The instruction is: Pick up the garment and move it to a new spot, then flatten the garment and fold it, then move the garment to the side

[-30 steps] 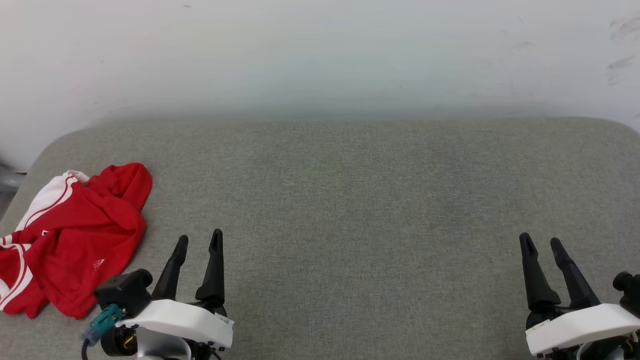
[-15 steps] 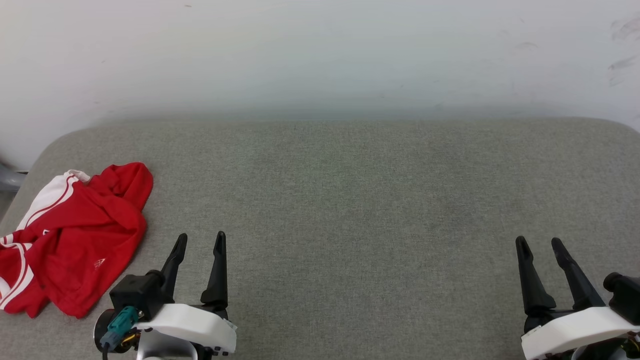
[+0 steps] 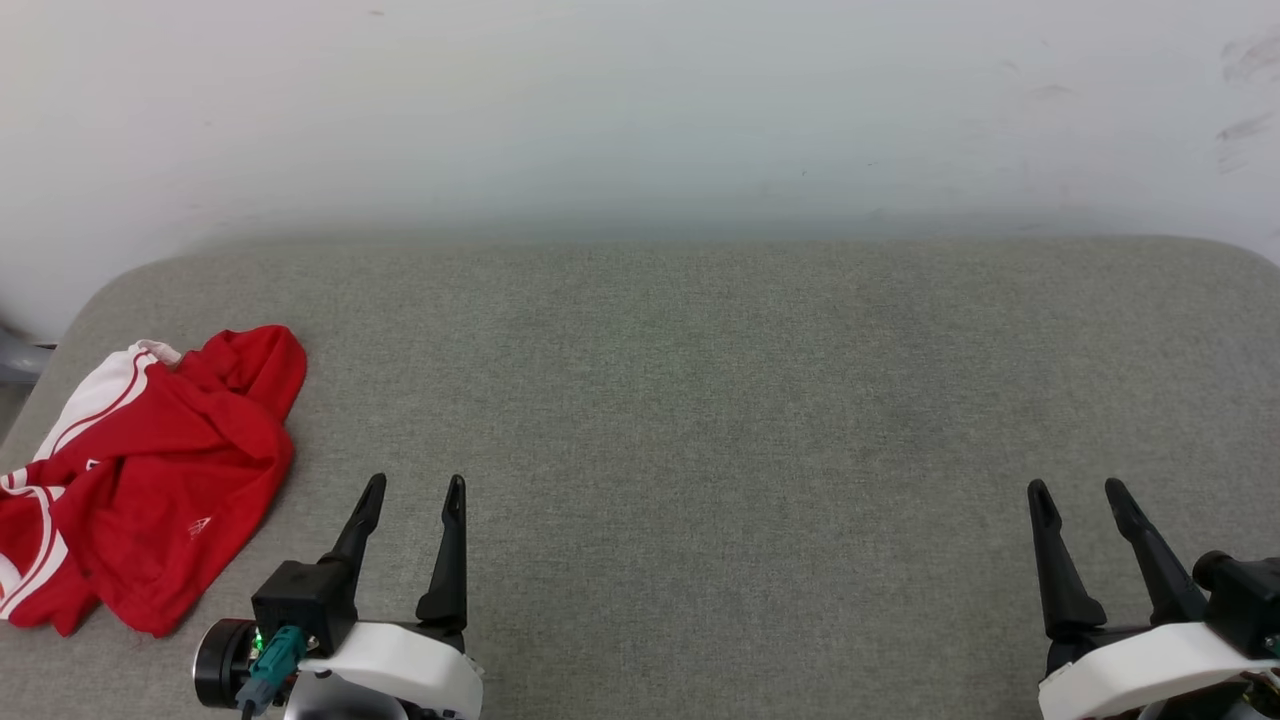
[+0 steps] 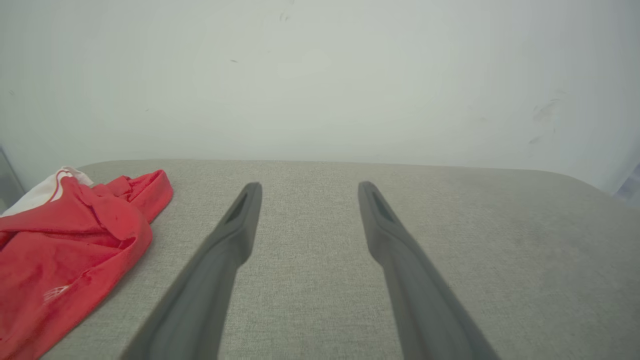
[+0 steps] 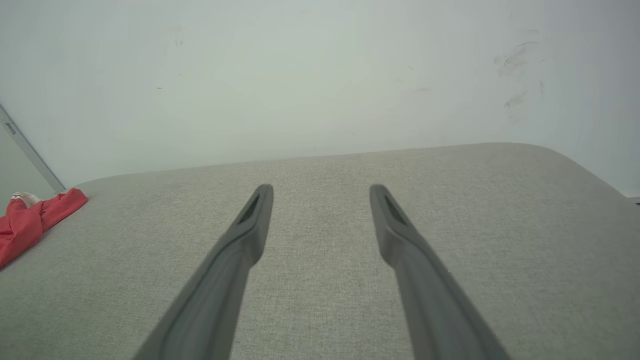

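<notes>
My left end effector (image 3: 414, 487), its two long dark fingers spread wide and empty, hovers over the grey fabric-covered surface (image 3: 700, 400). Near it, to my left, the crumpled bright red shiny jersey (image 3: 160, 470) with white striped sleeves lies slanting away from me. My right end effector (image 3: 1077, 490), equally open and empty, is well apart from it, so the left is nearer.

The left pincer (image 3: 415, 482), two long black tapered fingers (image 3: 448, 560) on a white plastic wrist shell (image 3: 400, 668), sits lower left, jaws spread wide, tips pointing forward. The matching right pincer (image 3: 1077, 487) sits lower right, equally spread.
</notes>
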Controlling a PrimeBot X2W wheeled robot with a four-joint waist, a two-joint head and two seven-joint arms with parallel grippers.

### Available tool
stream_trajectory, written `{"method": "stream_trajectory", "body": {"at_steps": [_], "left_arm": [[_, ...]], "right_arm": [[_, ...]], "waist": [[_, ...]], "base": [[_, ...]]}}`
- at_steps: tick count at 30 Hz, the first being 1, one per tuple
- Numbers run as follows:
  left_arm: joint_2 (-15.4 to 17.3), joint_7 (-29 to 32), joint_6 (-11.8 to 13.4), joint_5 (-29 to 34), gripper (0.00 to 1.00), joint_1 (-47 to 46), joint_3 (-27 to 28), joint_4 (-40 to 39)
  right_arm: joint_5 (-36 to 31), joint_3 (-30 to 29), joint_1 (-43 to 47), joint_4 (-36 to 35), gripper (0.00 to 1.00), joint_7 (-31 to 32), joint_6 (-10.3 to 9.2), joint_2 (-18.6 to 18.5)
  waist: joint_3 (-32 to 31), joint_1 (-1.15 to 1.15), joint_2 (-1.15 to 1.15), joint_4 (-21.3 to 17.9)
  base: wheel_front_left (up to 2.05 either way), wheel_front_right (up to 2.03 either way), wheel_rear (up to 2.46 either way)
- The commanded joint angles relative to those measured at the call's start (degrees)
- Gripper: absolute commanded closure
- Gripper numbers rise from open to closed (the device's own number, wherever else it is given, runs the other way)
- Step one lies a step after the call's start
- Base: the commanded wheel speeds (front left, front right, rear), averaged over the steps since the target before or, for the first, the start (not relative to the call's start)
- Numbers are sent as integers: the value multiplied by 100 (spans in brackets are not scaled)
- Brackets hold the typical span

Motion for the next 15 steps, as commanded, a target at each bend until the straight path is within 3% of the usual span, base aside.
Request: {"method": "stream_trajectory", "body": {"at_steps": [1,9,15], "left_arm": [[-3,-50,-2,88,0,33,-9,-4],[-132,-139,-163,183,0,60,112,56],[-255,-212,-365,271,0,59,274,116]], "right_arm": [[-120,-9,37,-77,0,-34,0,14],[-353,-32,99,-148,0,-75,-1,50],[-510,-5,166,-230,0,-90,-1,76]], "waist": [[-1,0,0,2],[-11,0,0,67],[-36,0,0,323]], "base": [[0,0,0],[0,0,0],[0,0,0]]}}
